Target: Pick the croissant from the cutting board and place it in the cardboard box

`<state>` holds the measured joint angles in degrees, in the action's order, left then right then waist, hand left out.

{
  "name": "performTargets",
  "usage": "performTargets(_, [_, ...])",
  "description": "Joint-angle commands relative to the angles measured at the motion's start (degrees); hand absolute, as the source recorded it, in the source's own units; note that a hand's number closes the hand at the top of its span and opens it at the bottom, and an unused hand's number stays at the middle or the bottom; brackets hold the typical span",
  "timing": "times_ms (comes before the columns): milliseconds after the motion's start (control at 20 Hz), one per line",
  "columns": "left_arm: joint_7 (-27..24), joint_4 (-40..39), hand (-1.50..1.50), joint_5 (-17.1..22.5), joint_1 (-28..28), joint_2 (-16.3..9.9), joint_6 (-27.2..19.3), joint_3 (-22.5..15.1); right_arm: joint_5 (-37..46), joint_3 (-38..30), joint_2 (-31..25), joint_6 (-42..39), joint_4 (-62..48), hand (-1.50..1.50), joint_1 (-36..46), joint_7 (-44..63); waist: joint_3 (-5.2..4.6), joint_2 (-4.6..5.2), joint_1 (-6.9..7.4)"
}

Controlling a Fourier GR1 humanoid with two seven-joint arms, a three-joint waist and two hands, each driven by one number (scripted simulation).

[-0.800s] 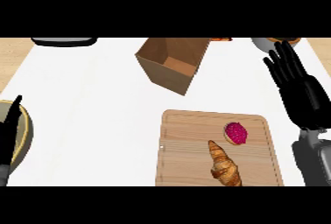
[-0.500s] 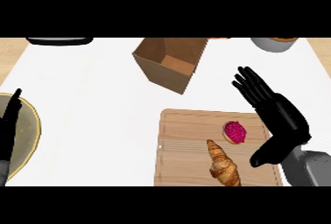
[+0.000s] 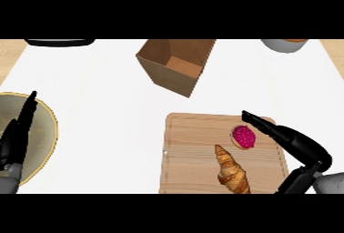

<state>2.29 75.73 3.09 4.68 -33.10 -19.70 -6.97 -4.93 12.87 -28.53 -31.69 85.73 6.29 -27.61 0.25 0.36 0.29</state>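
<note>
Croissant (image 3: 232,171) lies untouched at 6 o'clock on cutting board (image 3: 194,150), red pastry (image 3: 245,136) at its 1 o'clock. Approach step: right hand (image 3: 289,139) hovers at board's 3 o'clock edge, fingers straight, holding nothing. Next: lower over croissant, close. Cardboard box (image 3: 176,63) at 12 o'clock. Left hand (image 3: 19,136) rests open at 9 o'clock.

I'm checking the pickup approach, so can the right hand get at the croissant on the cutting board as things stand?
Probably yes. The right hand is open over the cutting board's right edge, and bare board lies between it and the croissant; the pink pastry sits farther back.
</note>
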Motion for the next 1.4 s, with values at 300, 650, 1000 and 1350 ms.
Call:
performTargets(300, [1.5,0.2,0.0,-1.8,2.2,2.5,0.2,-1.8,20.4,3.7,-7.6,6.7,-12.2,-1.5,9.8,-21.9,-0.09,-0.05,1.41])
performTargets(650, [-1.0,-3.1,0.0,-0.4,1.8,0.5,3.3,1.9,29.4,10.9,-12.7,4.1,-11.0,-1.5,17.4,-17.4,-0.3,-0.2,0.93])
performTargets(1000, [-2.5,-2.7,0.0,-2.5,0.1,3.6,1.9,1.4,39.5,19.4,-9.7,3.1,-6.6,-1.5,18.0,-9.0,-0.29,-0.39,0.11])
performTargets(1350, [1.4,2.0,0.0,-4.9,-0.7,3.5,4.0,3.8,46.3,17.9,-5.7,1.5,-5.7,-1.5,16.6,-5.6,-0.24,-0.44,-0.08])
